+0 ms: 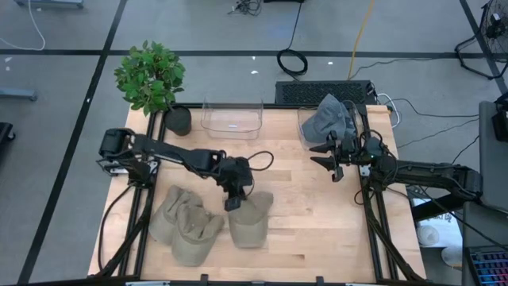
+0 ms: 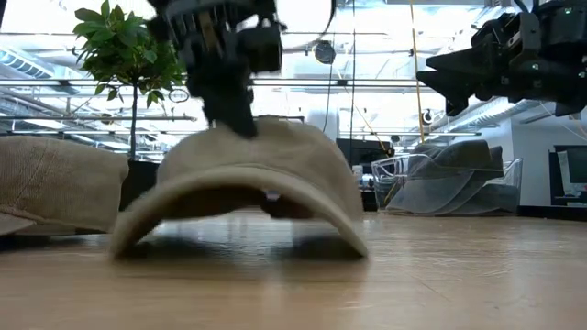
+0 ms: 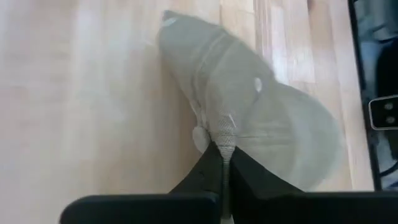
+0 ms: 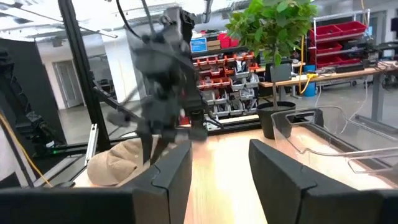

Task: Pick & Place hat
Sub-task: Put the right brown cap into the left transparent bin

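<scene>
On a wooden desk [image 1: 317, 230], the left claw [image 1: 233, 203] is clenched on the crown fabric of a tan cap [image 1: 251, 218], pinching a fold of cloth between its dark fingers [image 3: 202, 180]. The cap sits brim-down on the desk near the front edge, just beside two more tan caps [image 1: 184, 224] that overlap one another to its left. The right claw [image 1: 333, 164] hangs above the desk near the back right corner, its two fingers parted with nothing between them. Behind it a grey cap [image 1: 329, 119] lies in a clear plastic bin [image 1: 305, 127]; a second clear bin [image 1: 232, 119] stands next to a potted plant [image 1: 151, 78].
</scene>
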